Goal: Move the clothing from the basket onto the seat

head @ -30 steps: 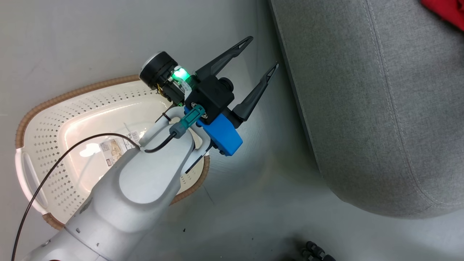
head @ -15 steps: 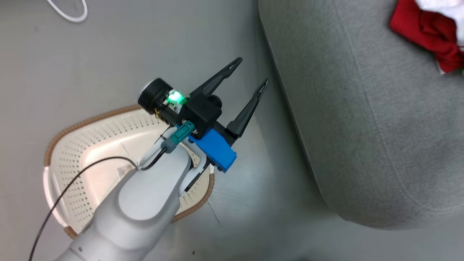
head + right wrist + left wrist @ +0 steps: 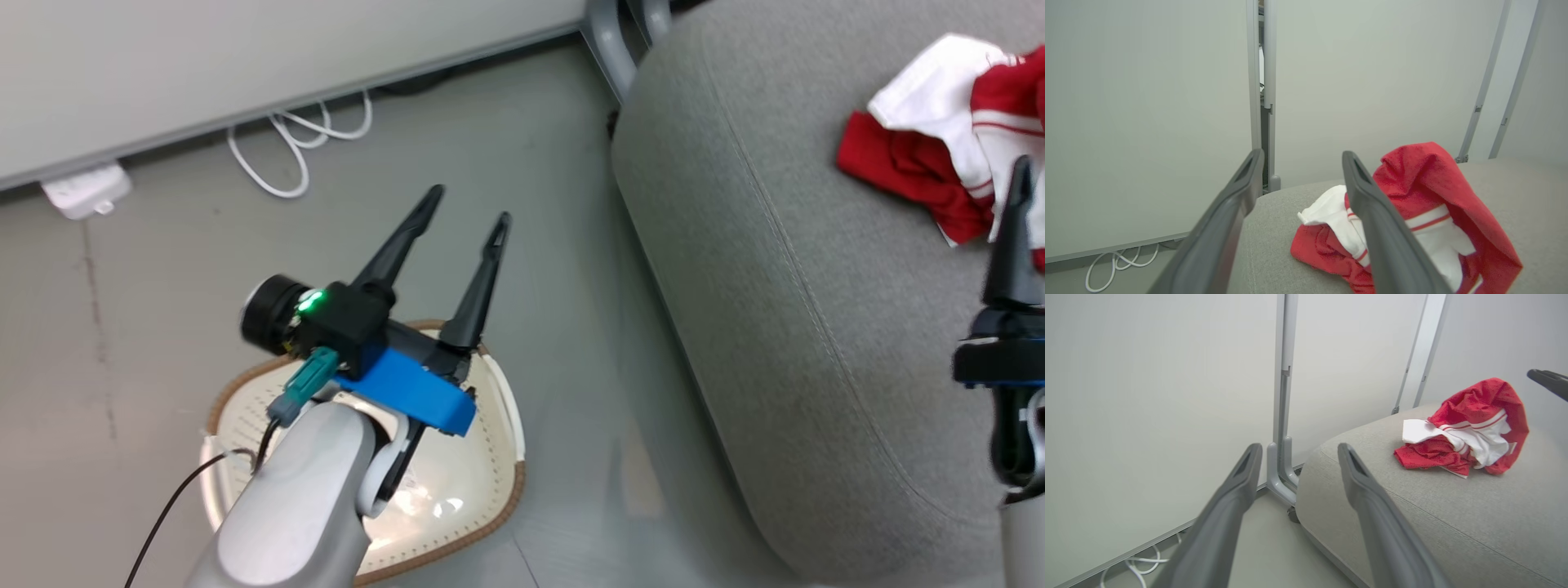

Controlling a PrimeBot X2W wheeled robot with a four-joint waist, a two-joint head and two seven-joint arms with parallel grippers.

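Note:
The clothing (image 3: 939, 139) lies crumpled, red and white, on the grey seat (image 3: 775, 286). In the left wrist view the clothing (image 3: 1466, 428) sits on the seat (image 3: 1412, 506), ahead and to the right. My left gripper (image 3: 469, 206) is open and holds nothing; it hangs above the cream basket (image 3: 510, 482), whose bottom looks bare where my arm does not hide it. At the right edge my right gripper (image 3: 1024, 196) hovers over the seat beside the clothing. In the right wrist view my right gripper (image 3: 1302, 155) is open, with the clothing (image 3: 1421, 204) just beyond its fingers.
White cables (image 3: 302, 147) and a white power strip (image 3: 82, 192) lie on the grey floor along the pale wall panel. A grey metal frame leg (image 3: 608, 41) stands at the seat's far corner. Bare floor separates basket and seat.
The head camera has swung, bringing the wall, the cables and the clothing on the seat into view. My right gripper has appeared at the right edge. My left gripper stays open above the basket.

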